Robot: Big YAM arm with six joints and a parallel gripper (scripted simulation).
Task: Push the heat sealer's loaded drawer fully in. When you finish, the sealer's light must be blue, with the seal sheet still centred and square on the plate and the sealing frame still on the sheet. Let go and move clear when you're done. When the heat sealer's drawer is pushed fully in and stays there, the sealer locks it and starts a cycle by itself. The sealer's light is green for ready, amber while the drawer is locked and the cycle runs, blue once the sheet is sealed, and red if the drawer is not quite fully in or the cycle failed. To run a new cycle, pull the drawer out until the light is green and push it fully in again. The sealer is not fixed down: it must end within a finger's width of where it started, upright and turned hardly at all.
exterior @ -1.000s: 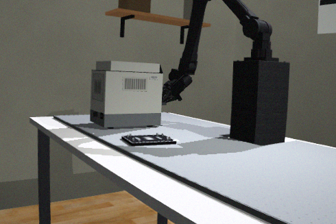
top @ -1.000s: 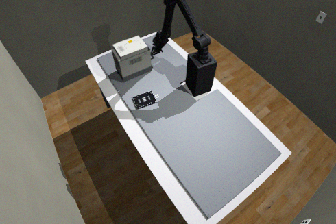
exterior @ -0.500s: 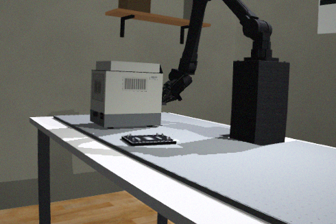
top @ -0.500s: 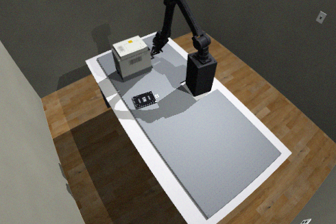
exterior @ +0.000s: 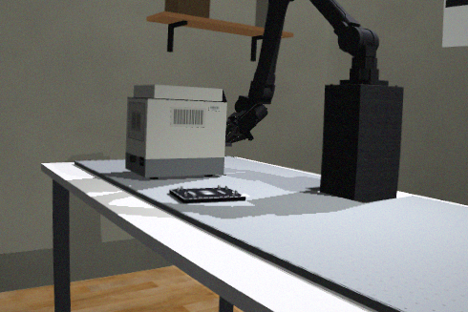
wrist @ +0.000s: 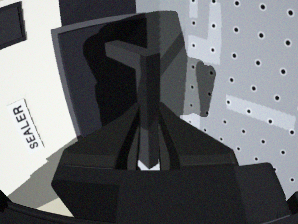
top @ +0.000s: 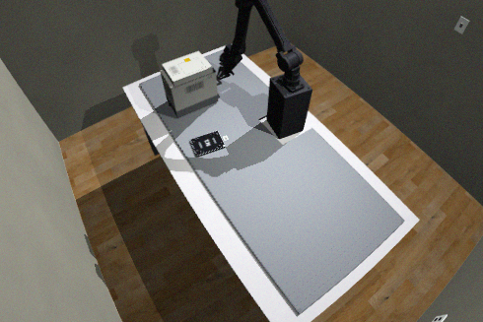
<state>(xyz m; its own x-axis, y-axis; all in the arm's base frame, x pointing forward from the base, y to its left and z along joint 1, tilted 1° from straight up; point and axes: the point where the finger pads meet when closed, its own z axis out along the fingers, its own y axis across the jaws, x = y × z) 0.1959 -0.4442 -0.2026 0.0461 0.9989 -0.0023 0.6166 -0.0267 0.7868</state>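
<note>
The heat sealer (top: 196, 90) (exterior: 186, 144) (wrist: 12, 75) stands upright on the grey mat, a cream box with a grey base. Its drawer's dark front panel (wrist: 70, 65) shows in the wrist view; how far the drawer is out I cannot tell. My gripper (top: 220, 79) (exterior: 230, 139) (wrist: 149, 110) is at the sealer's side that faces the arm. It is shut on the drawer's handle (wrist: 148, 80), a dark bar that runs between the two fingers. The seal sheet, the plate and the sealing frame are hidden. The sealer's light shows amber in the top view.
A black flat fixture (top: 207, 143) (exterior: 207, 195) with small posts lies on the mat (top: 306, 206) (exterior: 420, 242) near the sealer. The arm's black pedestal (top: 288, 109) (exterior: 360, 142) stands at the table's far edge. A wall shelf (exterior: 215, 26) is behind.
</note>
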